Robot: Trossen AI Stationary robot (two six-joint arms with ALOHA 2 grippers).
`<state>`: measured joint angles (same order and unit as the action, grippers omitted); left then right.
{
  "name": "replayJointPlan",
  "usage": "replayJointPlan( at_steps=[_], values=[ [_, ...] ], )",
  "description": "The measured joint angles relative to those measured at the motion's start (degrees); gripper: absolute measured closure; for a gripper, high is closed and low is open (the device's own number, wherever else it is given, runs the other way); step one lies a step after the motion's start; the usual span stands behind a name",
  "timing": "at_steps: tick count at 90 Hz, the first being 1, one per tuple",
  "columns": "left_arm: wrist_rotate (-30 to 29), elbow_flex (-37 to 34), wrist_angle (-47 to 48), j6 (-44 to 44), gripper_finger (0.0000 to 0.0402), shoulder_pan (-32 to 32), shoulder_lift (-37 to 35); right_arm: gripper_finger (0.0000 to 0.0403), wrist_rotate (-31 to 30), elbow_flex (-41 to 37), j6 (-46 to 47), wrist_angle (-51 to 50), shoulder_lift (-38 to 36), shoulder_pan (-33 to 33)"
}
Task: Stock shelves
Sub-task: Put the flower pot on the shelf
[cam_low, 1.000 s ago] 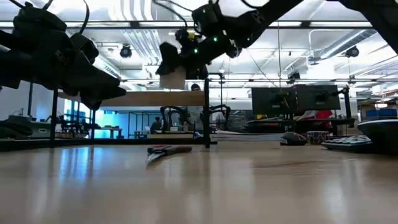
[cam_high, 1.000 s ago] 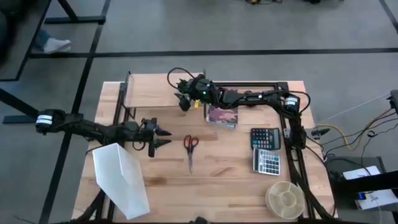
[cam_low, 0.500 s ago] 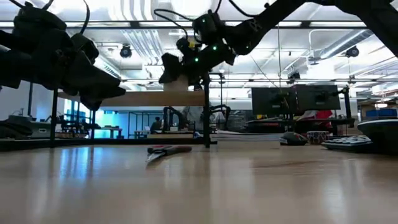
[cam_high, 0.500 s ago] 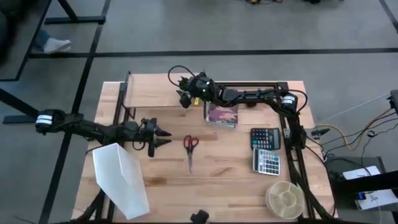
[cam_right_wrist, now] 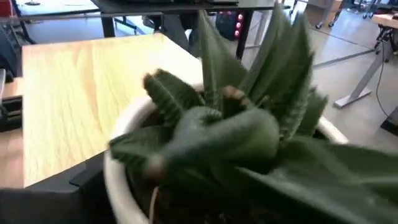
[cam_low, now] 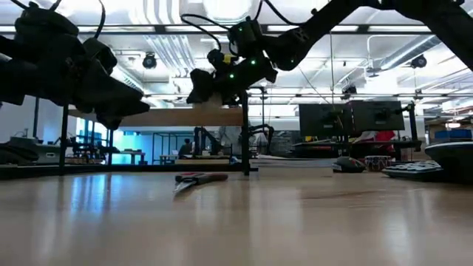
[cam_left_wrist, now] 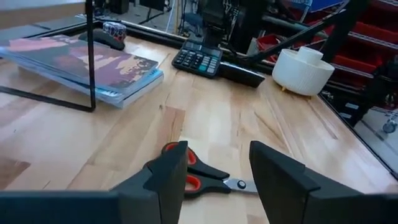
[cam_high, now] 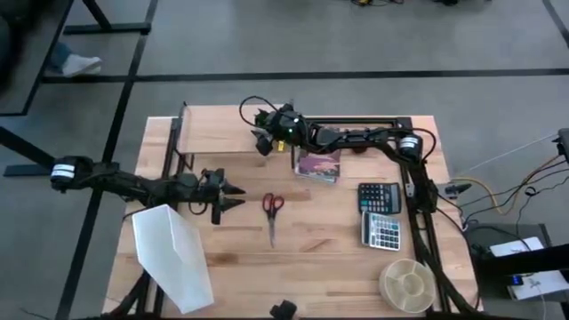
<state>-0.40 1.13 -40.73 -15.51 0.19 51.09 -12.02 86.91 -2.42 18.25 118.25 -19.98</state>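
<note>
Plant (cam_right_wrist: 236, 137) clearest in right wrist view

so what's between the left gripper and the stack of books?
The red-handled scissors lie between the left gripper and the books, on bare tabletop; clear in the high view and the left wrist view.

No legible text, labels or numbers on anything.
</note>
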Motion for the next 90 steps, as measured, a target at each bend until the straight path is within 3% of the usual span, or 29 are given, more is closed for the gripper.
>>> replayJointPlan(
  at_steps=[31, 50, 70, 90],
  values=[
    [0.0, 0.0, -3.18, 2.72, 0.0221, -0.11, -0.1, 0.0006, -0.03, 0.0, -3.59, -0.39, -5.86, 1.15],
    [-0.31, 0.78, -4.85, 5.63, 0.0221, -0.15, 0.24, 0.0007, -0.12, 0.0, -8.72, -4.28, -11.95, 3.24],
    [-0.4, 8.17, 5.02, 8.86, 0.0221, -0.15, 3.0, 0.0009, -0.02, 0.01, -12.59, -16.38, -20.15, 7.67],
    [-0.57, 15.23, 10.84, 13.19, 0.0221, -0.15, 7.68, 0.0009, -0.03, -0.02, -10.73, -33.37, -27.19, 12.8]
  ],
)
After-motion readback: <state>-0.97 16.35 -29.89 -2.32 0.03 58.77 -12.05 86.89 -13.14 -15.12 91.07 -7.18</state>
